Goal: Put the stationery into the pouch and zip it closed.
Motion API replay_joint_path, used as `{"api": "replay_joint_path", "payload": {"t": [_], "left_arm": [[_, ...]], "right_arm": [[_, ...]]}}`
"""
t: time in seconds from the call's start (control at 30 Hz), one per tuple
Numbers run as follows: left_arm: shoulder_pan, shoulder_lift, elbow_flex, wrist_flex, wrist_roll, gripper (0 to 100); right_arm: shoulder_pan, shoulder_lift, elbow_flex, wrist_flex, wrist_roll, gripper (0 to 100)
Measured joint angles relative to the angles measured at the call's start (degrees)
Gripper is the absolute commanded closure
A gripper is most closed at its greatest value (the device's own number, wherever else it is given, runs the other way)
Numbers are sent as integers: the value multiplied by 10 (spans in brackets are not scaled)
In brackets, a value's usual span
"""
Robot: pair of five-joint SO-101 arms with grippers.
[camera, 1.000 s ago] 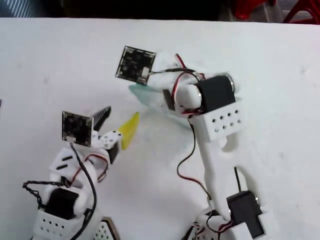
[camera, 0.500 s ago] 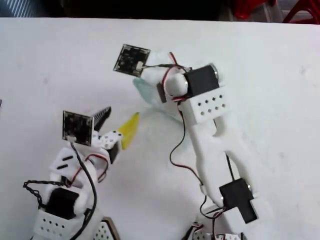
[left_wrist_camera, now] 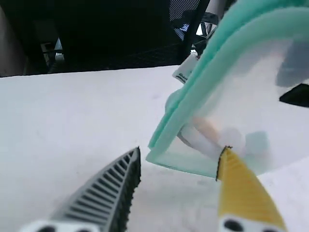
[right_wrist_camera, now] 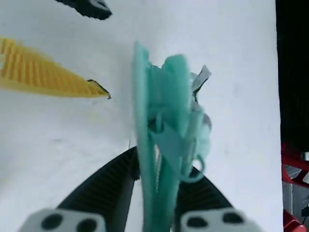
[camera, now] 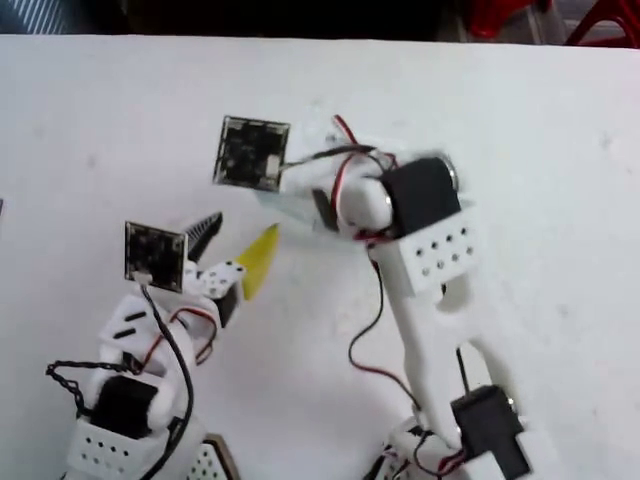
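Right gripper (right_wrist_camera: 161,166) shifted, clamped on pouch (right_wrist_camera: 169,96), perhaps stationery (left_wrist_camera: 207,137) inside, left gripper (left_wrist_camera: 180,151) spread apart

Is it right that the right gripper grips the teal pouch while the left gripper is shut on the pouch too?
Not quite. The right gripper does grip the teal pouch, but the left gripper is open. The left wrist view shows its black and yellow fingers spread apart by the pouch's lower edge.
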State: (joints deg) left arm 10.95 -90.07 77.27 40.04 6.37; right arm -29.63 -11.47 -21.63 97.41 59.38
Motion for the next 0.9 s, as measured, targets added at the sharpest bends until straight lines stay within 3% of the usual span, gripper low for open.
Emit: {"api": "replay_joint_path", "payload": {"t": [0.13, 0.23, 0.4, 0.67, 0.9], "left_arm": [[0, 0, 0, 0, -61, 727], [3, -11, -3, 10, -63, 727], [9, -97, -33, 108, -74, 714], [130, -147, -56, 197, -207, 705], [170, -147, -91, 225, -207, 706]], "right_arm": [[-53, -56, 55, 0, 6, 981], [-69, -108, 107, 0, 18, 981], [-55, -183, 177, 0, 88, 981], [-52, -228, 188, 0, 128, 981], [-60, -241, 188, 2, 160, 981]]}}
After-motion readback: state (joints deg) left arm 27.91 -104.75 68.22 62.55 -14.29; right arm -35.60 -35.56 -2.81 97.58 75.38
